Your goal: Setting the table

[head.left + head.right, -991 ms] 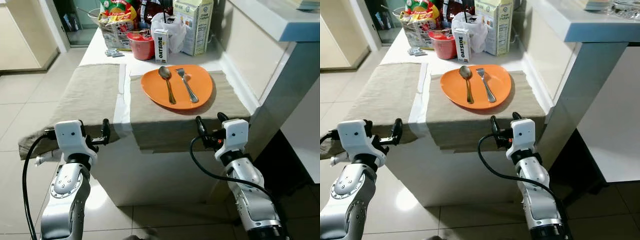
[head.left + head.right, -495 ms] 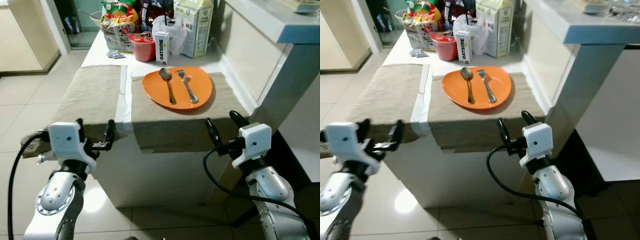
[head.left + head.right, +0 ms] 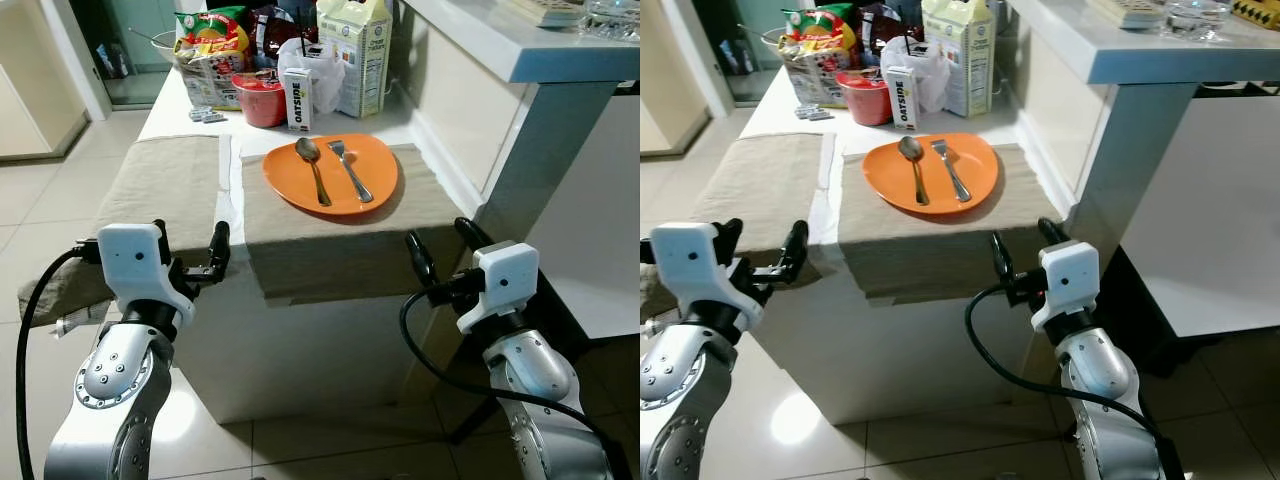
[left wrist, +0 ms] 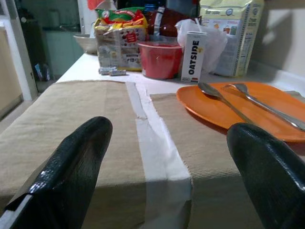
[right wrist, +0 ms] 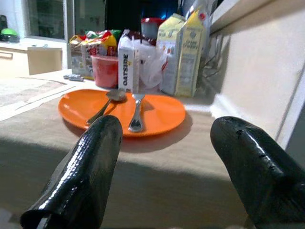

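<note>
An orange plate (image 3: pixel 331 186) lies on the right beige placemat (image 3: pixel 340 235) near the table's front edge. On it, side by side, rest a spoon (image 3: pixel 311 166) and a fork (image 3: pixel 350 171). A second beige placemat (image 3: pixel 150 185) covers the table to the left, bare. My left gripper (image 3: pixel 190 245) hovers open in front of the table edge, level with the strip between the two mats. My right gripper (image 3: pixel 442 248) is open too, at the right mat's front corner, short of the plate (image 5: pixel 125 110). Neither holds anything.
At the table's back stand a milk carton (image 3: pixel 352 55), an Oatside carton (image 3: pixel 299 95), a red bowl (image 3: pixel 262 97), a white plastic bag (image 3: pixel 322 65) and a snack bag (image 3: pixel 210 55). A white raised counter (image 3: pixel 500 40) and its leg (image 3: pixel 530 150) border the right side. Tiled floor lies around.
The whole view has shifted, so the camera moved. Relative to the plate, my right gripper now stands a little further right. Both grippers stayed open and empty.
</note>
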Controlling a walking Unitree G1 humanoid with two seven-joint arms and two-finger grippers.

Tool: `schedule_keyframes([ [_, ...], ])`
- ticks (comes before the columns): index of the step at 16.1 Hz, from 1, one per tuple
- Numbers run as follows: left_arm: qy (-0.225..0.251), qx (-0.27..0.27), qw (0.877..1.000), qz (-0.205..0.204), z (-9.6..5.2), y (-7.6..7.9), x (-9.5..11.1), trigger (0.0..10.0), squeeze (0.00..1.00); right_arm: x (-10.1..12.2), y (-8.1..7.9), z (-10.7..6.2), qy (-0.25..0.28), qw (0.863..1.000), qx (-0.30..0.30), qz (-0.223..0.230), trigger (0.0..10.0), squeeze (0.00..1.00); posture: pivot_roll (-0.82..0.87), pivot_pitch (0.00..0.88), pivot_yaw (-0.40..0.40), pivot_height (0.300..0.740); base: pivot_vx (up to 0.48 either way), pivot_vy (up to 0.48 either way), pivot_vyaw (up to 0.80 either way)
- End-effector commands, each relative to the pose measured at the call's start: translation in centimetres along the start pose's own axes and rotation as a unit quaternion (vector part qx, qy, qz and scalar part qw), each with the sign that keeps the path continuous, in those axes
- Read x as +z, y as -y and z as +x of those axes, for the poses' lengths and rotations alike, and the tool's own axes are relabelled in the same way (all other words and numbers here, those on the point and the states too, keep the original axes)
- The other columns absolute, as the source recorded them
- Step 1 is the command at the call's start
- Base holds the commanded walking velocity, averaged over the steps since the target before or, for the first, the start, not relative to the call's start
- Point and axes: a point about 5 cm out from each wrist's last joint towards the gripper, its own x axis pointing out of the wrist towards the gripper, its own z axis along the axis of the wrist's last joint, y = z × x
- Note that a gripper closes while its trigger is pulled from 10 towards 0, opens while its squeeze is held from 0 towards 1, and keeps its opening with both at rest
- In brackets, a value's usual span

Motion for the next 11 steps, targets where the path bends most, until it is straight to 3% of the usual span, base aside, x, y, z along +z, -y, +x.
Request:
schedule_keyframes([
  [1, 0.012, 0.001, 1.000, 0.016, 0.08, 0.17, 0.73, 10.0, 0.00, 0.52, 0.13, 0.28, 0.007, 1.000, -0.006, -0.003, 10.0, 0.00, -0.12, 0.000, 0.054, 0.740, 0.431, 0.000, 0.00],
  [9, 0.023, -0.003, 0.999, 0.026, 0.60, 0.61, 1.17, 10.0, 0.00, -0.01, -0.15, 1.05, -0.002, 1.000, -0.002, -0.002, 10.0, 0.00, -0.11, 0.000, 0.059, 0.740, 0.432, 0.000, 0.00],
  [11, 0.026, -0.001, 0.999, 0.023, 0.71, 0.64, 1.36, 10.0, 0.00, -0.04, -0.42, 1.18, -0.002, 1.000, 0.004, 0.000, 10.0, 0.00, -0.11, 0.000, 0.060, 0.740, 0.401, 0.263, 0.00],
])
